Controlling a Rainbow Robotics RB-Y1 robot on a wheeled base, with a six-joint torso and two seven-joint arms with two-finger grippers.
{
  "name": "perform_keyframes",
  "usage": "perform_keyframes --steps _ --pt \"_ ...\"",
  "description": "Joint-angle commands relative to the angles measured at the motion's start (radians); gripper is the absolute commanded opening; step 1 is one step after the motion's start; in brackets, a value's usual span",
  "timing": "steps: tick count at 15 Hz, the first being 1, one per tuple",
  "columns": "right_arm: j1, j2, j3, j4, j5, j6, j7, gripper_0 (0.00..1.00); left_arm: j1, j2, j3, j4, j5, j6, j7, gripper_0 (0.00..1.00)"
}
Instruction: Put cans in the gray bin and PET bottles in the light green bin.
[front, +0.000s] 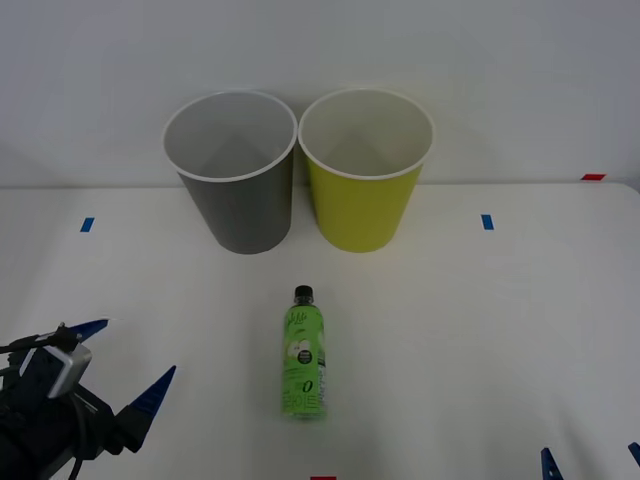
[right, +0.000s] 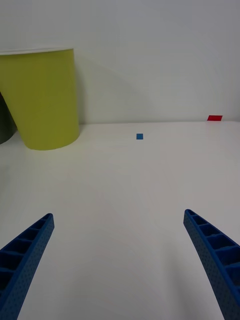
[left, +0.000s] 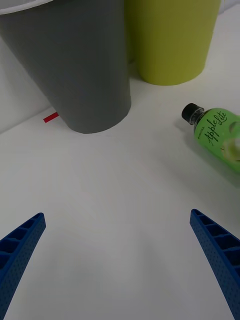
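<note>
Green-labelled, black-capped, the PET bottle (front: 304, 352) lies on its side on the table (front: 480, 320), cap toward the gray bin (front: 236, 185) and light green bin (front: 364, 190) (side by side, well apart from it). Nothing is sorted yet. The left gripper (front: 125, 365) waits nearby, fingers spread; the right gripper (right: 120, 260), likewise spread, idles.

White table (front: 480, 330), plain pale wall (front: 500, 60) behind, small blue tape marks (front: 487, 222), red tape mark (front: 593, 177)
</note>
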Motion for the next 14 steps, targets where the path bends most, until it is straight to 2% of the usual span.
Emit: perform_keyframes --steps 1,4,8,12,14 --pt "0.000 0.000 0.000 0.000 0.000 0.000 0.000 0.90 -0.089 0.025 0.022 -0.050 0.094 0.233 0.008 1.00" --pt "0.000 0.000 0.000 0.000 0.000 0.000 0.000 0.90 -0.223 0.002 0.075 -0.122 0.117 0.554 0.001 1.00" --pt "0.000 0.000 0.000 0.000 0.000 0.000 0.000 0.90 -0.361 -0.091 0.137 -0.124 0.278 0.792 0.020 1.00" --pt "0.000 0.000 0.000 0.000 0.000 0.000 0.000 0.90 -0.476 -0.144 0.150 -0.122 0.312 0.974 0.232 1.00" --pt "0.000 0.000 0.000 0.000 0.000 0.000 0.000 0.89 -0.516 -0.156 0.144 -0.119 0.320 1.026 0.345 1.00"
